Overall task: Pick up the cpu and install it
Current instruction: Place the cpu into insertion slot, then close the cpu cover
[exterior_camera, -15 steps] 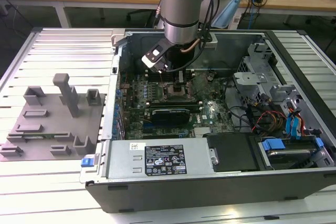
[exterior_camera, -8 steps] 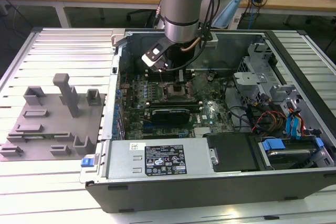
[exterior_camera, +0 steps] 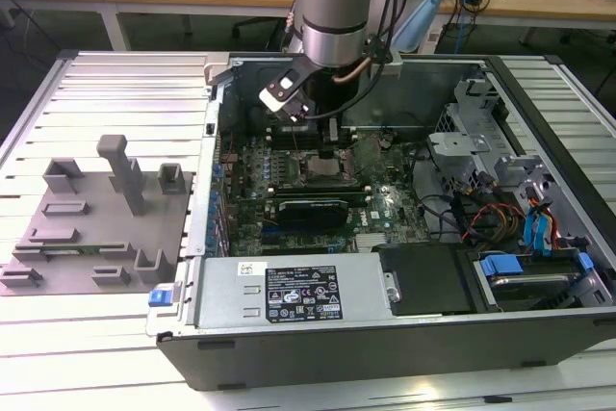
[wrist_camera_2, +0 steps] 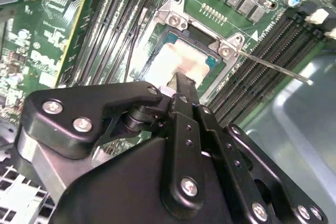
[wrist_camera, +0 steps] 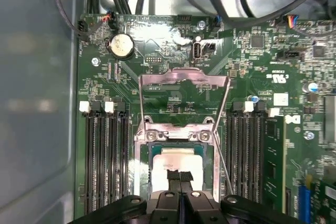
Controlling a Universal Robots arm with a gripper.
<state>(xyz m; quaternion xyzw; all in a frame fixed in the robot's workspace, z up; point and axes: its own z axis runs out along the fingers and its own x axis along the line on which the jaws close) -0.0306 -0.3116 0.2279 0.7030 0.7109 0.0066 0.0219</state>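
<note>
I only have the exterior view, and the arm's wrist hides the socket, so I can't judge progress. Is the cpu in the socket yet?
Observer: Yes; in both wrist views the cpu lies flat inside the socket.
Operator: Is the load plate down over it?
Observer: No; in the first wrist view the load plate stands hinged open.
Operator: And the gripper?
Observer: The gripper has its fingers shut together, tips over the cpu's pale top; whether they touch it, I cannot tell.
</note>
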